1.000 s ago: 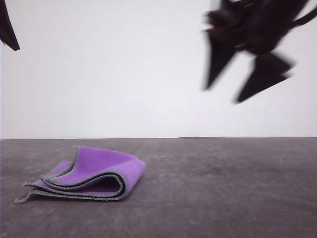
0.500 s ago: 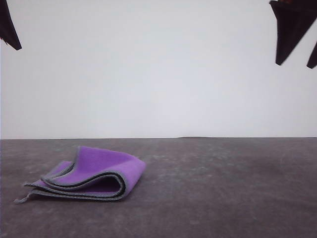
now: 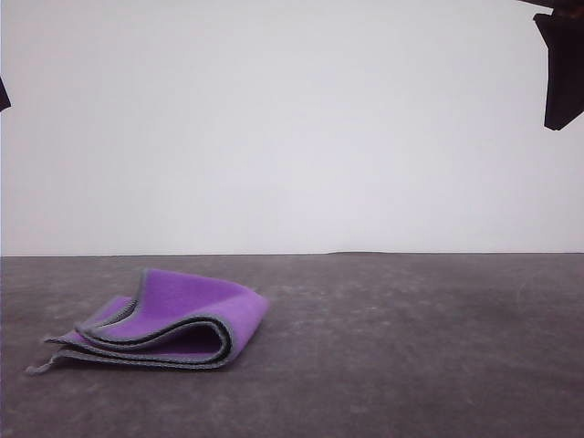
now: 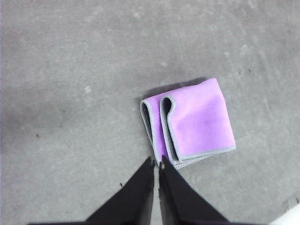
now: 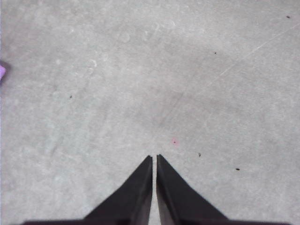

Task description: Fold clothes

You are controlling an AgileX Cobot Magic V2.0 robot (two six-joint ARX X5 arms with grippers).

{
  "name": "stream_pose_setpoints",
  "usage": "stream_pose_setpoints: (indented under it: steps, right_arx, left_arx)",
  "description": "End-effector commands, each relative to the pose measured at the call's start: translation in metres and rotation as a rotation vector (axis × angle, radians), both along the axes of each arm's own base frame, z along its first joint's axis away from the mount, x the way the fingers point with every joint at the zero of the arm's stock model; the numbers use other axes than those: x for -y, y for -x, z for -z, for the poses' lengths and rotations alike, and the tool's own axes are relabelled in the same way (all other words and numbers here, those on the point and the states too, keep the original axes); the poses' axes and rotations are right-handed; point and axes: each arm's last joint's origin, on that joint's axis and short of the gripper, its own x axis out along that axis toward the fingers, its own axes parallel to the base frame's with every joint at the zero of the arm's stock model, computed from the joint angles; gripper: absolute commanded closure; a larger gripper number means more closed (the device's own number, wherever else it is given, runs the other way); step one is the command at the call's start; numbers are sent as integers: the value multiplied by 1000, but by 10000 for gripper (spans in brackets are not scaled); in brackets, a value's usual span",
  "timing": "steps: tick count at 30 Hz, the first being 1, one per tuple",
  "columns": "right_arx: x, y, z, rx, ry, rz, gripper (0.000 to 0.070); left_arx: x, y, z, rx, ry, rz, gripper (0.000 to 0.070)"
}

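Observation:
The clothes (image 3: 169, 319) are one cloth lying folded on the grey table at the front left, purple face out, with grey stitched edges and a dark inner layer at the fold. From above, the clothes (image 4: 194, 122) lie as a purple rectangle. My left gripper (image 4: 155, 161) hangs high over the table beside the cloth's open edges, shut with nothing in it. My right gripper (image 5: 154, 157) is shut and empty, high over bare table; its dark tip (image 3: 563, 68) hangs at the top right. A purple sliver of the clothes (image 5: 2, 71) peeks in at one edge.
The grey table (image 3: 411, 347) stretches flat to a white back wall (image 3: 292, 128). A tiny red speck (image 5: 174, 140) and a few dark specks mark the surface under the right arm. Wide bare table lies to the right of the cloth.
The right arm has risen and swung away to the upper right, from mid-air blur to the frame corner. The left arm has drawn further off the left edge. The cloth has not moved.

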Motion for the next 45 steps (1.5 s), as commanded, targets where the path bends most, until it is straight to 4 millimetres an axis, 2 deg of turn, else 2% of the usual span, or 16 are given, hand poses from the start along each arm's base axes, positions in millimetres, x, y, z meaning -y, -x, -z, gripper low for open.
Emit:
stream_pose_setpoints:
  steps: [1, 22, 26, 32, 36, 45]
  right_arx:
    - [-1, -3, -4, 17, 3, -12, 694]
    - [-2, -3, -4, 17, 3, -12, 694]
    - [-2, -3, -4, 17, 3, -12, 694]
    - [-2, -3, -4, 17, 3, -12, 694]
    - [-2, -3, -4, 17, 3, -12, 694]
    - [-2, -3, -4, 18, 3, -12, 694]
  left_arx:
    - [1, -3, 0, 7, 3, 13, 700]
    - [1, -3, 0, -4, 15, -5, 700]
    - [1, -2, -5, 83, -10, 32, 700]
    - [0, 11, -9, 370, 40, -31, 700]
    - [-6, 31, 11, 523, 48, -129, 700]
    - [-20, 91, 87, 669, -7, -329, 700]
